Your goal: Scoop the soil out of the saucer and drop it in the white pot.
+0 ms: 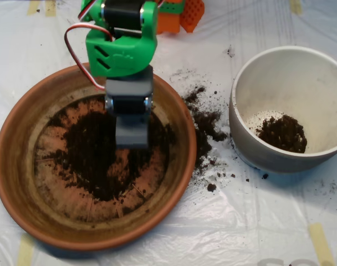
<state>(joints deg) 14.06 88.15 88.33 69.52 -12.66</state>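
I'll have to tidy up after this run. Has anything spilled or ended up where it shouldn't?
Yes. Loose soil lies scattered on the plastic sheet between the saucer and the pot, with crumbs trailing toward the pot's base. The rest sits in the saucer and a small heap inside the pot.

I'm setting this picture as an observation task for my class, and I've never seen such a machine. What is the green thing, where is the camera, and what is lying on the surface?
The camera hangs above the table and looks straight down. The green part is a small robot arm. It carries a closed grey gripper, which is down over the dark soil in the big terracotta saucer. To the right stands the white pot, with a small heap of soil inside. Between the two dishes, spilled crumbs of soil lie on the clear plastic sheet covering the table. At the top edge sit orange plastic parts.
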